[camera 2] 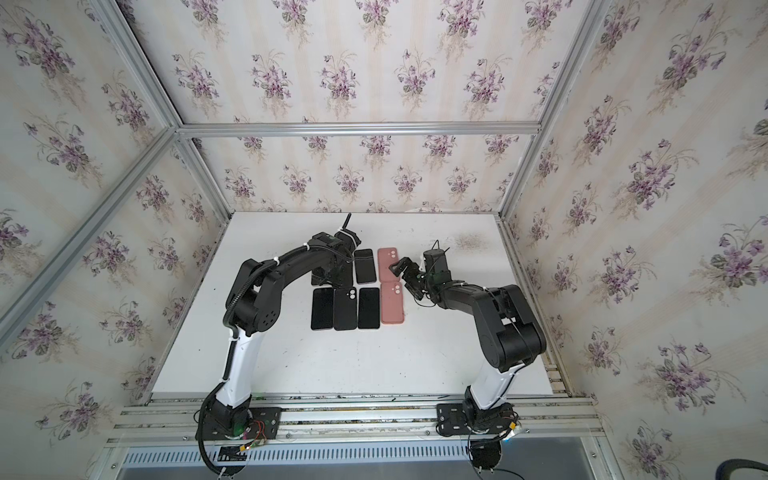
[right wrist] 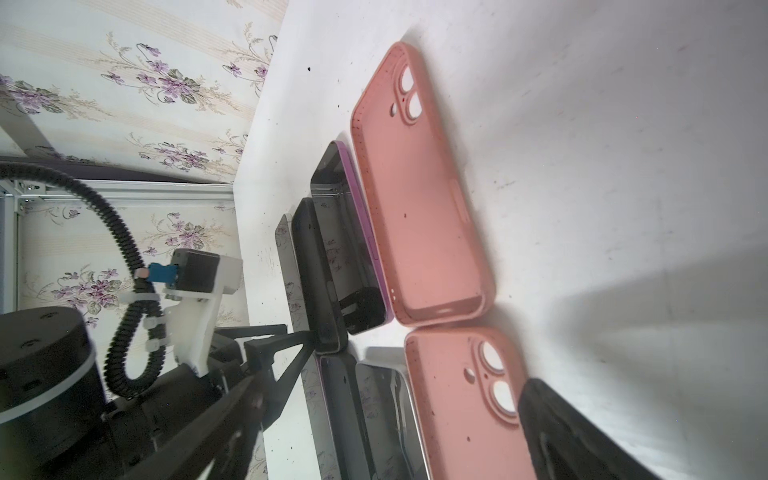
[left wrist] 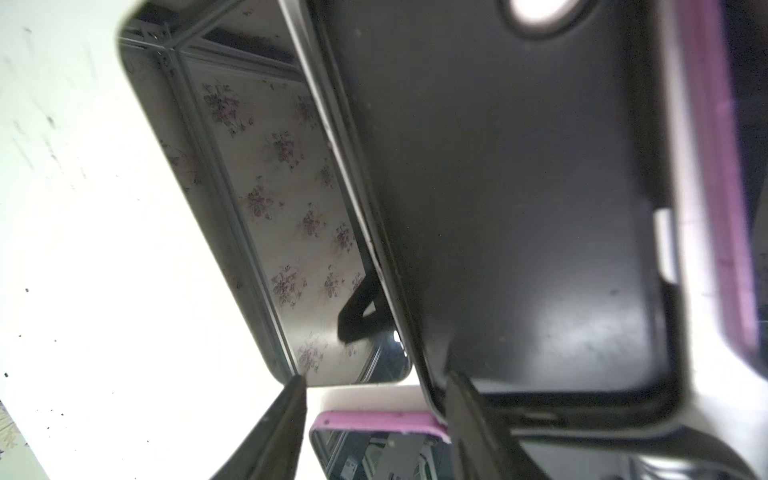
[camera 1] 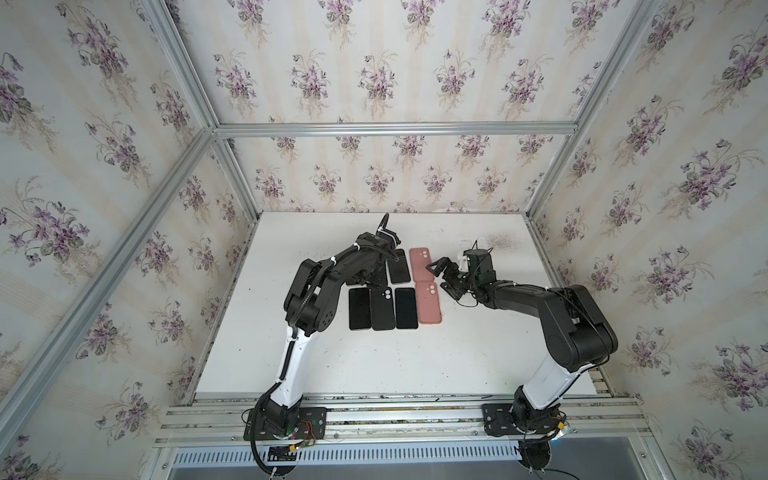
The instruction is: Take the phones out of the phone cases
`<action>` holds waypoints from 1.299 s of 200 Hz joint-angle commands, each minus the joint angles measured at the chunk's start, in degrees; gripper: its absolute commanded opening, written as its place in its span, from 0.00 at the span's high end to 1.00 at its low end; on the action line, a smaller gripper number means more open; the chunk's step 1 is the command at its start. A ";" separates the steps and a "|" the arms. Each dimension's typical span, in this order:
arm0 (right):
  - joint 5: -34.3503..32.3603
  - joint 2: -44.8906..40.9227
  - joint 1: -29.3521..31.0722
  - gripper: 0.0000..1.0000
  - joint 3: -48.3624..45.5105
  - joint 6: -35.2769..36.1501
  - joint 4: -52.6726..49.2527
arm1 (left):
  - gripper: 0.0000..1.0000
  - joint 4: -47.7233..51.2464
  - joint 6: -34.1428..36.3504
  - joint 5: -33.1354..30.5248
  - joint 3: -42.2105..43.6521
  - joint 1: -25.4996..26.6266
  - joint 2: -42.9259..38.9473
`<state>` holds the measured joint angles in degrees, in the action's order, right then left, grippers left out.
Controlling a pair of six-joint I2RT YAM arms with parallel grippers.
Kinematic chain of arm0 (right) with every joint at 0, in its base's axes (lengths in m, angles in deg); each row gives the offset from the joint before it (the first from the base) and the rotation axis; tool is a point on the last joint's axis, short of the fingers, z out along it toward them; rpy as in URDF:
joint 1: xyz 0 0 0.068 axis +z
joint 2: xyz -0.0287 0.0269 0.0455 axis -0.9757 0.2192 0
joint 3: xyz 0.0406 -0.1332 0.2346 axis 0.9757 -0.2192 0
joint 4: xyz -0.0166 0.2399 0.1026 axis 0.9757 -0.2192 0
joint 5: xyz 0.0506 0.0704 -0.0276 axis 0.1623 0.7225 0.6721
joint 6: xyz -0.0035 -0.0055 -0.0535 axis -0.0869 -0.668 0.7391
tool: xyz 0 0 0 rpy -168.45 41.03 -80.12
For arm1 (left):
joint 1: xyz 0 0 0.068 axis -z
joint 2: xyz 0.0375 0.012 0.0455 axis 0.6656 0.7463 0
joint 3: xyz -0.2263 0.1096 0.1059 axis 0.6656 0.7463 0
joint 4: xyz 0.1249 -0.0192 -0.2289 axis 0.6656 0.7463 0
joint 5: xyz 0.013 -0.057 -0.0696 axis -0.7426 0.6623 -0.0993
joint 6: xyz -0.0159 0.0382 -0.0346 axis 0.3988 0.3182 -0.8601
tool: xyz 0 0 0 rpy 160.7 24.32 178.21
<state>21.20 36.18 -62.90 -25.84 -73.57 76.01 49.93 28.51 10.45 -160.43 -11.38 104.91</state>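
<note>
In a top view the right gripper (camera 1: 443, 277) hangs, jaws spread, over pink cases (camera 1: 419, 262). Left wrist: left gripper (left wrist: 378, 380) spread, straddling the rim of the tilted black case (left wrist: 498, 208); phone (left wrist: 257, 199) flat beside it. Right wrist: the black case (right wrist: 318, 266) leans on the phone (right wrist: 286, 266).

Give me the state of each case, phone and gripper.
Black case, empty, tilted on edge beside a screen-up phone.
Far pink case, empty, flat.
Near pink case, empty, flat.
Purple-edged phone, flat, screen up.
Left gripper, jaws apart at the black case's end.
Right gripper, open, holding nothing.
</note>
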 commanded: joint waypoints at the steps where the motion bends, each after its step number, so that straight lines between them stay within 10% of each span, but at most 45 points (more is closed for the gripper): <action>1: -0.36 -0.28 0.07 0.01 0.38 0.02 1.96 | 0.30 0.40 -1.08 1.41 -0.65 0.15 -2.97; 123: -8.07 -10.07 0.24 0.01 3.05 19.21 -16.11 | 0.07 -17.45 -4.22 15.53 19.04 -9.33 -38.96; 182: -20.36 -24.78 -0.33 0.01 3.47 37.81 -27.04 | 0.00 -29.14 -1.89 9.38 31.59 -17.81 -62.50; 260: -34.52 -44.20 -4.87 0.00 -3.35 44.79 -25.52 | 0.00 -48.25 4.70 -3.62 57.70 -25.00 -82.40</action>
<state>-6.80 -4.10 -66.75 -26.76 -31.98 48.84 11.62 29.38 12.63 -109.96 -35.18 26.62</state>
